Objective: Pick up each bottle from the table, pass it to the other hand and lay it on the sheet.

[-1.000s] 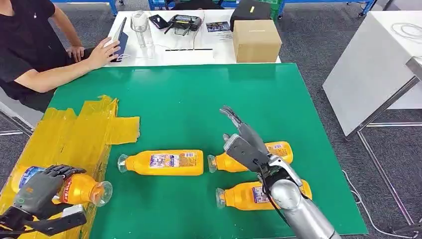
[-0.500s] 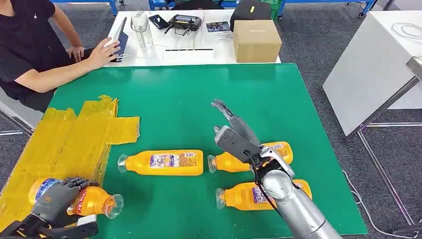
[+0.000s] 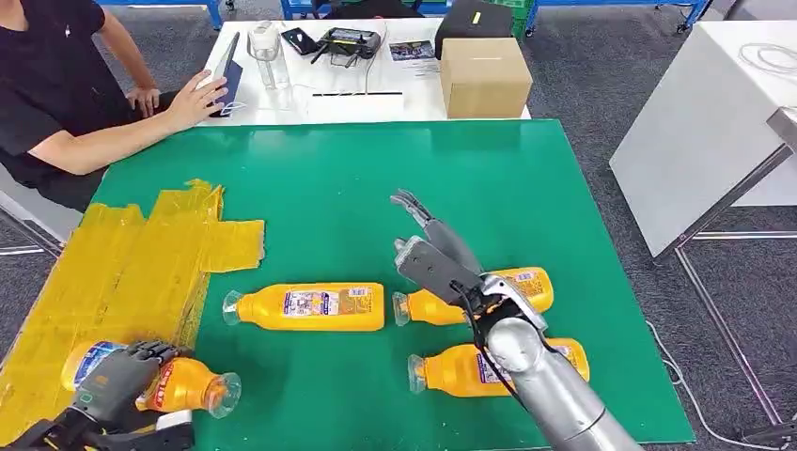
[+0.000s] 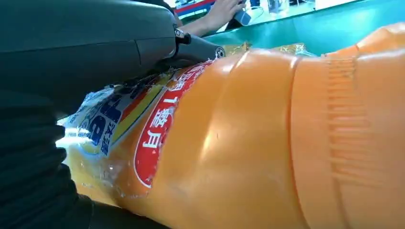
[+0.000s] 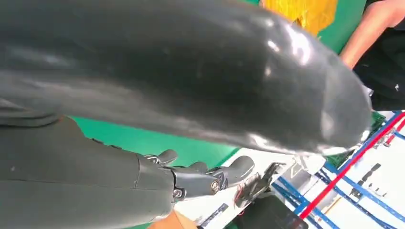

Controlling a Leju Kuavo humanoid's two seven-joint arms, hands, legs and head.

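- Lower left: the left robot hand (image 3: 113,393) grips a glossy orange plastic bottle (image 3: 183,385) at the crinkled yellow sheet (image 3: 122,272) edge.
- Centre: the right robot hand (image 3: 434,254) hovers, fingers spread, holding nothing, above the green desk (image 3: 329,178).

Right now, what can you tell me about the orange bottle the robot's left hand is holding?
The held bottle is clear plastic full of orange drink, with ridges around its body and a red, blue and white label, seen close in the left wrist view. It lies on its side at the near edge of the yellow sheet, its neck pointing right over the green table. The left hand wraps its dark fingers over the label end. A clear, flared cap can be made out.
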